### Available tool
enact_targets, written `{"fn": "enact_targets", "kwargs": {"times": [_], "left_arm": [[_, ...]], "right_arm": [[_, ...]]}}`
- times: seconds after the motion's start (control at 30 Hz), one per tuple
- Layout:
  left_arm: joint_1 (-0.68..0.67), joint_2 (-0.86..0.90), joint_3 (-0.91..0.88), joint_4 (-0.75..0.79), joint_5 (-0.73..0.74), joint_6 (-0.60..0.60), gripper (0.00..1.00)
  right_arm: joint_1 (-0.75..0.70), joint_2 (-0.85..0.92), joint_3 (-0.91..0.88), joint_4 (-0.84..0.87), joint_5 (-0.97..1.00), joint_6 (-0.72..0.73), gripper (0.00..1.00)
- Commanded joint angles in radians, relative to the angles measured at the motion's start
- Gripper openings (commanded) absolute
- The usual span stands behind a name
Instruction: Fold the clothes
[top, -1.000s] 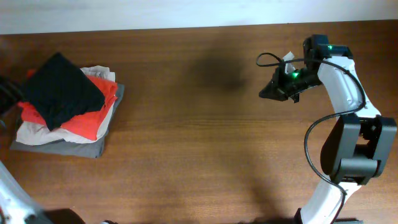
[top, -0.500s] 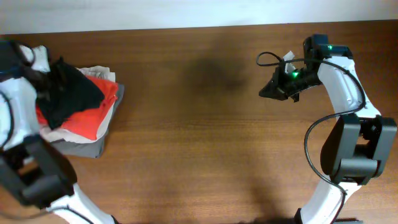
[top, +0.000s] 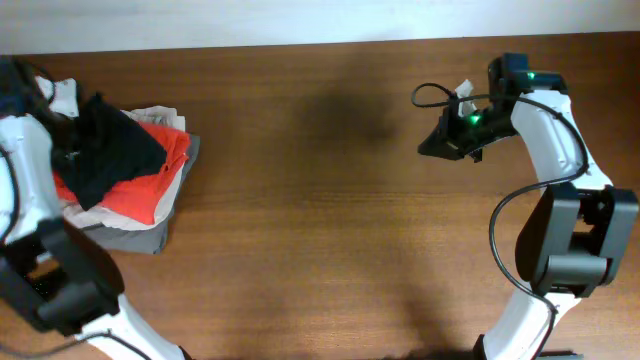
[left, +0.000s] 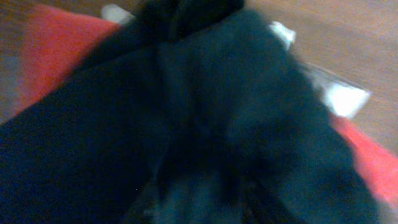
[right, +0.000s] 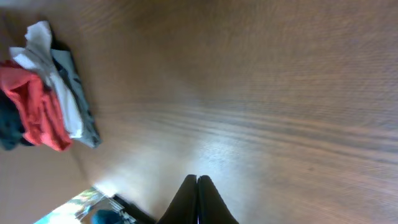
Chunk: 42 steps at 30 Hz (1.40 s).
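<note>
The black garment (top: 120, 150) is light and limp, so I pinch a loose edge; my left gripper (top: 72, 138) is partly open, and my right gripper (right: 198, 194) is pressed together, empty.

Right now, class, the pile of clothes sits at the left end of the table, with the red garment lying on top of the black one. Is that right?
Not quite: the order is reversed. The overhead view shows the black garment lying on top of the red garment. The rest holds: the pile does sit at the left end of the table.
</note>
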<state>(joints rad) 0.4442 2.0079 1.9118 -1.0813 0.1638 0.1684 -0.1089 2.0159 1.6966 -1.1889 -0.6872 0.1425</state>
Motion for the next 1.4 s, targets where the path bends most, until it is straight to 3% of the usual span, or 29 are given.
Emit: {"fn": "enact_targets", "kwargs": {"times": [0.0, 0.13, 0.3, 0.33, 0.37, 0.4, 0.43, 0.47, 0.73, 0.93, 1.3, 1.37], "left_arm": [[0.002, -0.231, 0.134, -0.084, -0.025, 0.002, 0.51], [0.002, -0.397, 0.159, -0.159, 0.037, 0.014, 0.55], [0.003, -0.608, 0.158, -0.272, 0.18, 0.148, 0.63], [0.003, -0.641, 0.158, -0.283, 0.18, 0.148, 0.75], [0.003, -0.668, 0.158, -0.288, 0.18, 0.147, 0.97], [0.003, -0.698, 0.158, -0.289, 0.181, 0.147, 0.99], [0.003, -0.719, 0.158, -0.288, 0.181, 0.146, 0.99], [0.003, -0.739, 0.158, -0.288, 0.181, 0.142, 0.99], [0.003, -0.776, 0.158, -0.313, 0.183, 0.128, 0.99], [0.003, -0.746, 0.158, -0.272, 0.297, 0.128, 0.99], [0.003, -0.716, 0.158, -0.352, 0.292, 0.129, 0.99], [0.003, -0.716, 0.158, -0.365, 0.292, 0.129, 0.99]], "right_arm": [[-0.003, -0.114, 0.094, 0.003, 0.056, -0.117, 0.04], [-0.003, -0.217, 0.166, 0.003, 0.057, -0.204, 0.05], [-0.003, -0.412, 0.236, 0.016, 0.099, -0.277, 0.13], [-0.003, -0.445, 0.24, 0.024, 0.122, -0.277, 0.18], [-0.003, -0.481, 0.24, 0.037, 0.146, -0.277, 0.27], [-0.003, -0.516, 0.239, 0.047, 0.173, -0.277, 0.42], [-0.003, -0.542, 0.24, 0.052, 0.188, -0.277, 0.82], [-0.003, -0.566, 0.239, 0.056, 0.204, -0.277, 0.99], [-0.003, -0.664, 0.239, 0.016, 0.202, -0.273, 0.99], [-0.003, -0.665, 0.239, -0.026, 0.202, -0.273, 0.99], [-0.003, -0.665, 0.239, -0.055, 0.201, -0.272, 0.99], [-0.003, -0.665, 0.239, -0.079, 0.189, -0.212, 0.99]]}}
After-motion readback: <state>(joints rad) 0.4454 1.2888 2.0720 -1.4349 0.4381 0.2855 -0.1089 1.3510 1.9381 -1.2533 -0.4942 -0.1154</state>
